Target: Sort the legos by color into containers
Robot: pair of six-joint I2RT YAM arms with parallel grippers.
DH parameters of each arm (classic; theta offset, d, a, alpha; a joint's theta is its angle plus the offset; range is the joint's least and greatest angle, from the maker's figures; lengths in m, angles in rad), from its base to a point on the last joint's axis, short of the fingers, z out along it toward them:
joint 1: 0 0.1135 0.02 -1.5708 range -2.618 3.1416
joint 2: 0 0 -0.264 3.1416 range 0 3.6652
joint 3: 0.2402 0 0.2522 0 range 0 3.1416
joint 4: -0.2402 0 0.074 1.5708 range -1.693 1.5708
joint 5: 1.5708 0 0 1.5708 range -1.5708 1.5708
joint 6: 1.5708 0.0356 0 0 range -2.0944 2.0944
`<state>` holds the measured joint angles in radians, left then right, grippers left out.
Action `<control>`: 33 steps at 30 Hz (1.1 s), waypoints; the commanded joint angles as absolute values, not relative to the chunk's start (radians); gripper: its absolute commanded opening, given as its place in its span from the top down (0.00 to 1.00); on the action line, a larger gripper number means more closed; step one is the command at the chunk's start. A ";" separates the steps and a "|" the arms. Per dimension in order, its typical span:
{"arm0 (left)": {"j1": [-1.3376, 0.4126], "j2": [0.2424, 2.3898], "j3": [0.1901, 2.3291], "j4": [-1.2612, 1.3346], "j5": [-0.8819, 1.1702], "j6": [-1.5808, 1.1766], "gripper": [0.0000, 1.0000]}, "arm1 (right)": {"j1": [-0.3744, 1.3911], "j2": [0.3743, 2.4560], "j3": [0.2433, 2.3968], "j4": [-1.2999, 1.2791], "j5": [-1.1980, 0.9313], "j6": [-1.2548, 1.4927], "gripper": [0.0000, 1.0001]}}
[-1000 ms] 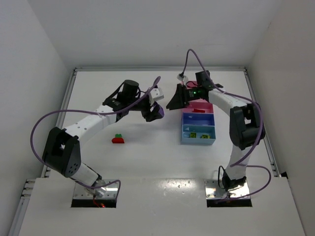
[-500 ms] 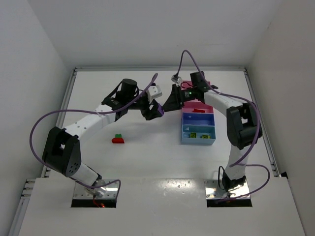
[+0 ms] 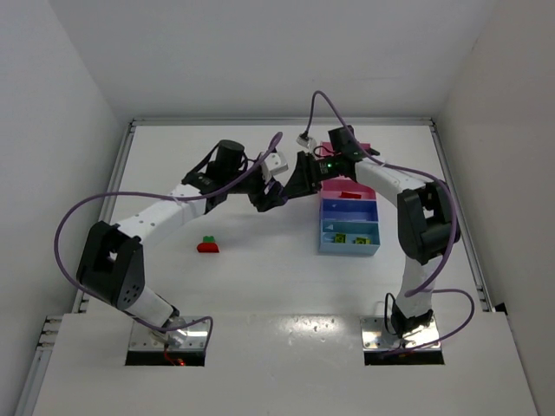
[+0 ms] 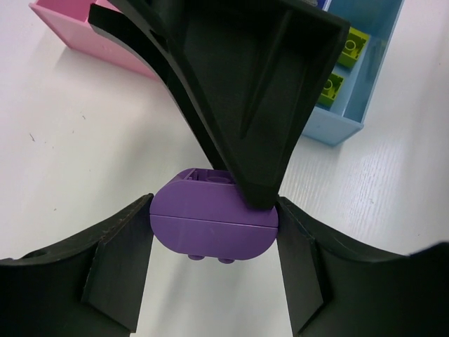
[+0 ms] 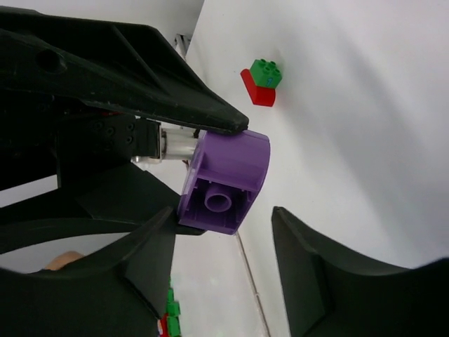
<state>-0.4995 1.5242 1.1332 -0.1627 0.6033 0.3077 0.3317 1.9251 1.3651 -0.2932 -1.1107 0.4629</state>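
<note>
White bench (image 3: 260,286), plain white walls (image 3: 260,61) on 3 sides. Left gripper (image 4: 215,242) jaws clamped on purple lego (image 4: 210,210), left of tray (image 3: 349,251); right gripper (image 5: 223,216) jaws open, straddling it. Red-green lego pair (image 3: 208,246) on bench.

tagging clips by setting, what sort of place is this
Probably a robot lab test cell: a white table boxed in by plain white walls, two arms bolted at its near edge, and legos with a compartment tray as props.
</note>
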 commanded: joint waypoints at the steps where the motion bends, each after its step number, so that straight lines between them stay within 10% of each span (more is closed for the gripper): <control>1: -0.523 1.531 1.147 -0.121 0.607 0.324 0.86 | 0.350 1.881 1.410 -0.288 -1.097 0.440 0.46; 13: -0.541 1.540 1.147 -0.130 0.598 0.342 0.86 | 0.350 1.910 1.419 -0.236 -1.157 0.482 0.77; 26: -0.561 1.540 1.138 -0.130 0.575 0.360 0.76 | 0.359 1.919 1.401 -0.170 -1.201 0.543 0.82; 33: -0.571 1.540 1.118 -0.130 0.557 0.331 0.36 | 0.359 1.919 1.391 -0.152 -1.230 0.543 0.98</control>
